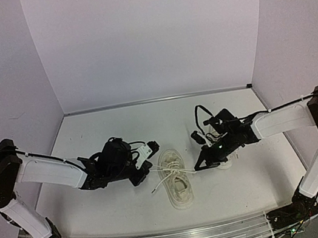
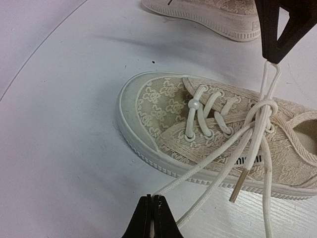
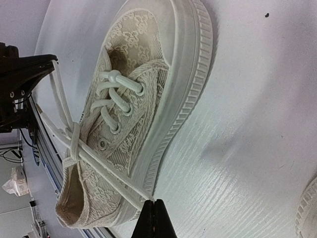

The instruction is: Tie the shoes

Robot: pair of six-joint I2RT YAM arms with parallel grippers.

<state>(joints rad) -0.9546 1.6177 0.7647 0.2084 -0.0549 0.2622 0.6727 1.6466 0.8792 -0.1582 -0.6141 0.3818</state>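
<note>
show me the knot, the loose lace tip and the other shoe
knot [image 2: 265, 107], left wrist view, where the laces wrap together
lace tip [image 2: 238, 181], left wrist view, middle of the stiff end
other shoe [image 2: 203, 16], left wrist view, its sole wall

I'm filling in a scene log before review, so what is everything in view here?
shoes: two, cream with a lace pattern, one mid-table between the tools, the other beside it near the right tool.
laces: white, crossed in a knot over the middle shoe, strands pulled out to both sides.
table: one, white, under everything.
walls: three, pale, around the table.
arms: two, black and white, bases at the near edge.
left tool: black, shut on laces.
right tool: black, shut on laces.
</note>
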